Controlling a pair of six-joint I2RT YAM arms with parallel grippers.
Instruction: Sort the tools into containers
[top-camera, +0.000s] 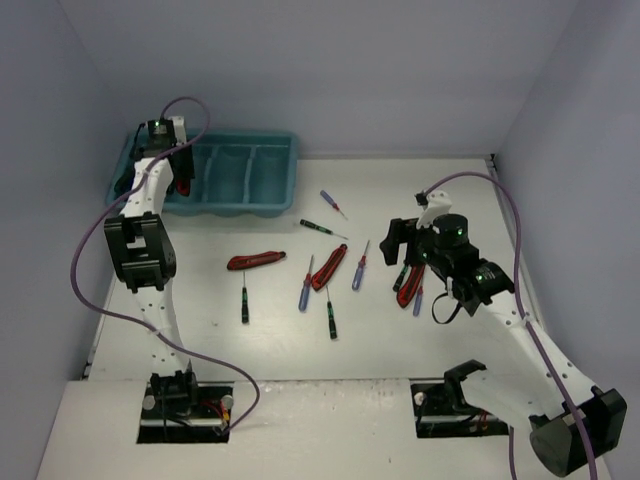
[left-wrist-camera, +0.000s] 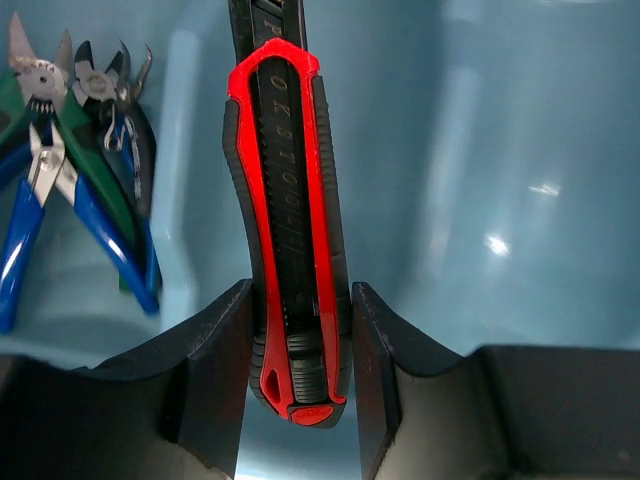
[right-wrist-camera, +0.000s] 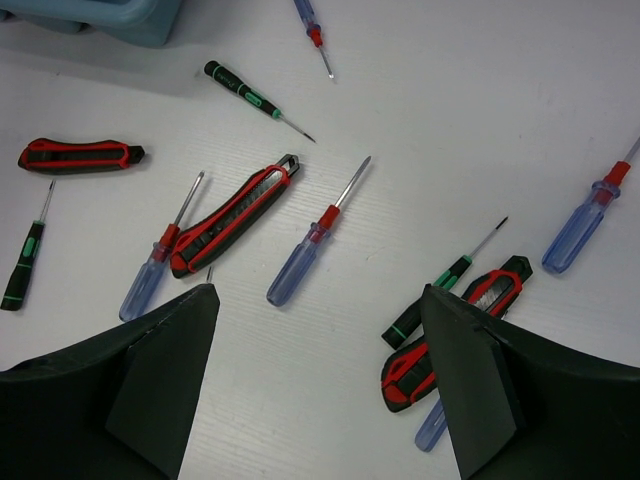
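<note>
The left pincer (left-wrist-camera: 298, 325) grips a red-and-black utility knife (left-wrist-camera: 285, 200) over a bare compartment of the teal tray (left-wrist-camera: 480, 150); pliers (left-wrist-camera: 70, 170) lie at upper left. The next move is likely just opening to release it. The right pincer (right-wrist-camera: 318, 300) hangs open above a blue-handled screwdriver (right-wrist-camera: 300, 265), mid-frame on the tabletop (right-wrist-camera: 480, 120).

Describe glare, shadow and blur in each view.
Left wrist: two glare spots on the teal tray floor; utility knife and pliers in focus. Right wrist: even light, screwdrivers crisp, the right end effector fingers dark, little detail. Top external: even, soft light, tools small but legible.
</note>
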